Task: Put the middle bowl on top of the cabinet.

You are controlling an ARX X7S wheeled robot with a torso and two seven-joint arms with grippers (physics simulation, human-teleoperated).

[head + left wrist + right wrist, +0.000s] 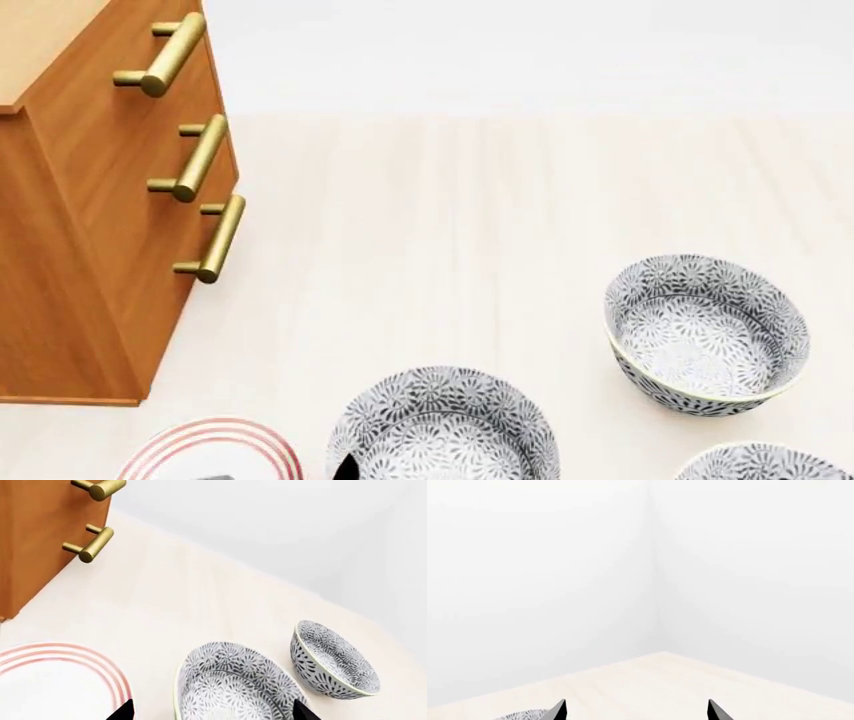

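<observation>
Three look-alike grey-and-white floral bowls stand on the pale floor. In the head view, the middle bowl (707, 335) is the one at the bottom centre, upright and empty; it also shows in the left wrist view (333, 660). The cabinet (94, 230), orange-brown with brass bar handles, stands at the left (33, 545). My left gripper (213, 712) is open, its dark fingertips (123, 711) spread on either side of the middle bowl. My right gripper (637, 712) is open with nothing between its fingers.
A white plate (207, 450) with red rings lies on the floor left of the middle bowl (441, 430). A third bowl (767, 465) is cut off at the lower right. A sliver of a patterned bowl (527, 715) shows beside the right gripper. White walls stand behind.
</observation>
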